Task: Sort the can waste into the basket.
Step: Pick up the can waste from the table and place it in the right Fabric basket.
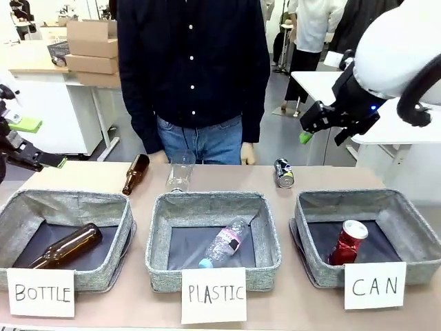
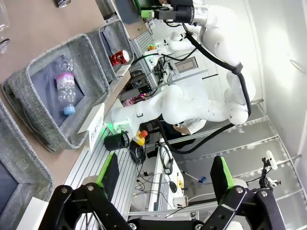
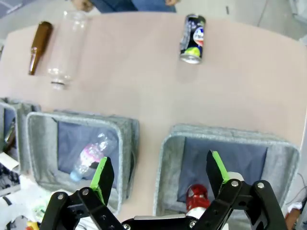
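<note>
Red can (image 1: 348, 243) leans inside the basket (image 1: 415, 215); black can (image 1: 283, 172) lies beyond it.

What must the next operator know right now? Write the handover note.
Left gripper: jaws open, empty, raised at the table's left edge.
Right gripper: jaws open, empty, raised over the far right of the table.
Red can: inside the CAN basket; done.
Black can: lying on the table beyond that basket, in front of the person; untouched.
Left to do: pick up the black can and drop it into the CAN basket.
</note>
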